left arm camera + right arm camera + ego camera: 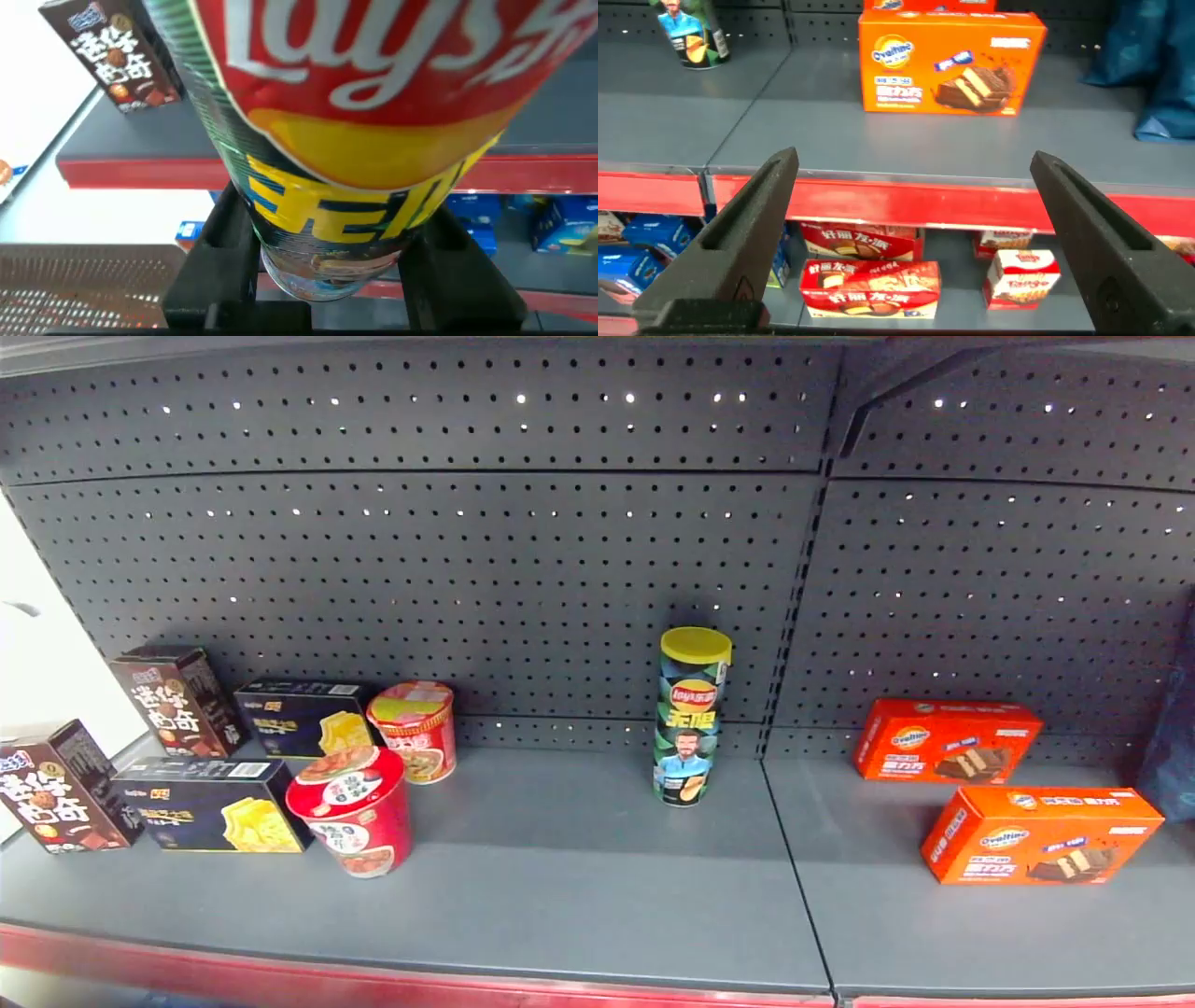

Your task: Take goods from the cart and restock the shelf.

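An orange box (951, 62) sits near a blue bag (1148, 56).

The chip can (346, 187) has its lid end cropped.

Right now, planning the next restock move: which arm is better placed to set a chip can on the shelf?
Left. The left gripper is shut on a chip can. The right gripper is open and empty, facing an orange box.

Yellow-lidded chip can (693, 723), orange boxes (1041, 833), grey shelf (579, 887)
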Robot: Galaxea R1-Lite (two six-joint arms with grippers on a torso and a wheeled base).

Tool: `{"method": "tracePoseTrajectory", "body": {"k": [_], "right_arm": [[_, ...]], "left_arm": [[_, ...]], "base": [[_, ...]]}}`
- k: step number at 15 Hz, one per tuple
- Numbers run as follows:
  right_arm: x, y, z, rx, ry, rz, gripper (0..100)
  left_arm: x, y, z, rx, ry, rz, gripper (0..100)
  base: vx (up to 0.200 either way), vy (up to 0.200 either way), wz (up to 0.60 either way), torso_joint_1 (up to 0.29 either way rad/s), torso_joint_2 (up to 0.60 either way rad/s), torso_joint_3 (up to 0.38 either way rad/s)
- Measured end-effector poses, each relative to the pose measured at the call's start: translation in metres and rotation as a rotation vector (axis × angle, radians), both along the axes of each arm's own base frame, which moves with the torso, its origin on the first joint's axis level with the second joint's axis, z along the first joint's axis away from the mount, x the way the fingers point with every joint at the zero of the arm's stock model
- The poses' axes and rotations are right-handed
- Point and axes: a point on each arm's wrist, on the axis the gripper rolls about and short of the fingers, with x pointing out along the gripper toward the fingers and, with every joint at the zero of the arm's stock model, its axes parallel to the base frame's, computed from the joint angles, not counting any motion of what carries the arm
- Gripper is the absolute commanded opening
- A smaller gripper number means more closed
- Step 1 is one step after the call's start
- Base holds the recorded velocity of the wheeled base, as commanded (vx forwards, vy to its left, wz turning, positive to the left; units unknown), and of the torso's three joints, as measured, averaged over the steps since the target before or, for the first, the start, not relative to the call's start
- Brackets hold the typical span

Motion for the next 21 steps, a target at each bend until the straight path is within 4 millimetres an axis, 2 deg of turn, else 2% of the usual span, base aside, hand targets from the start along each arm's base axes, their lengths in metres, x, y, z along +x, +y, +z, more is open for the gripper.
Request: {"method": "tracePoseTrajectory", "body": {"k": [4,7,11,14,18,21], "right_arm": [[0.001,0.000,0.004,0.037,0.009,-0.030,100],[0.013,0.001,0.051,0.041,0.009,0.043,100],[0.052,0.013,0.106,0.003,0.075,0.482,100],[0.080,0.032,0.130,-0.018,0.135,0.668,100],[0.136,0.066,0.153,-0.021,0.143,0.795,100],[0.190,0.090,0.150,-0.037,0.136,0.892,100]], "left_arm": [[-0.005,0.000,0.000,0.008,-0.030,0.021,0],[-0.008,0.000,0.005,0.040,-0.040,0.047,0],[-0.012,0.000,0.004,0.063,-0.007,0.061,0],[-0.010,0.000,-0.009,0.063,0.035,0.030,0],[-0.009,0.001,-0.014,0.057,0.051,-0.010,0],[-0.009,0.001,-0.012,0.039,0.041,-0.011,0]], "base": [[0.000,0.000,0.00,0.000,0.00,0.000],[0.000,0.000,0.00,0.000,0.00,0.000],[0.000,0.000,0.00,0.000,0.00,0.000],[0.000,0.000,0.00,0.000,0.00,0.000],[0.000,0.000,0.00,0.000,0.00,0.000],[0.000,0.000,0.00,0.000,0.00,0.000]]}}
